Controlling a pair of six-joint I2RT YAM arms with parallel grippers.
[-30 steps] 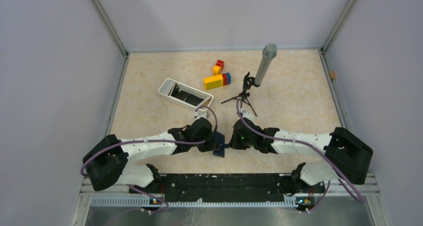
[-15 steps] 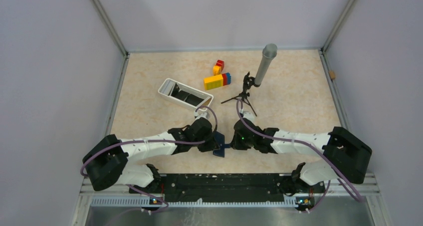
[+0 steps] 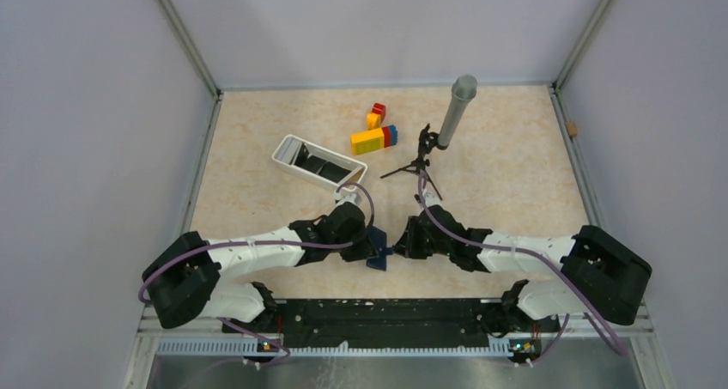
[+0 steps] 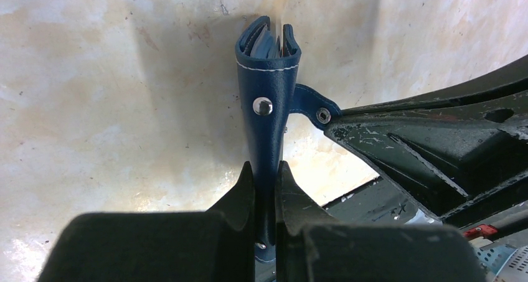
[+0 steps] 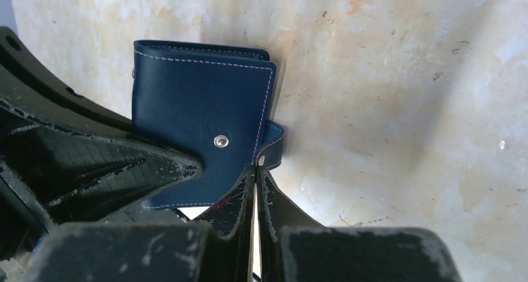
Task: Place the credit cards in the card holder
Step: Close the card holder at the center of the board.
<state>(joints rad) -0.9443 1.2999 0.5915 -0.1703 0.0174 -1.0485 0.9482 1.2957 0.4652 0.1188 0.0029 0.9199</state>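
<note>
Where the two arms meet close to the front of the beige table (image 3: 506, 148), the card holder (image 3: 379, 258) is gripped from both sides and stands on edge. It is a navy-blue wallet with white stitching, folded shut. The left gripper (image 4: 266, 181) is clenched on its lower edge, fingers pressed to either face; its wrist camera sees the wallet end-on, with a silver snap stud on the side. The right gripper (image 5: 256, 175) is clenched too, fingertips together on the short blue closing strap (image 5: 274, 144) that curls off the wallet's edge. Seen from the right wrist, the wallet's broad face shows, with one snap stud near its middle. Further back and to the left lies a white rectangular tray (image 3: 281, 155), set at an angle, with the credit cards (image 3: 324, 166) dark inside it, well apart from the wallet; how many there are cannot be told. Behind the tray sit coloured toy bricks (image 3: 373, 139). To their right, a grey microphone (image 3: 456, 110) leans on a small black tripod (image 3: 418, 167).
</note>
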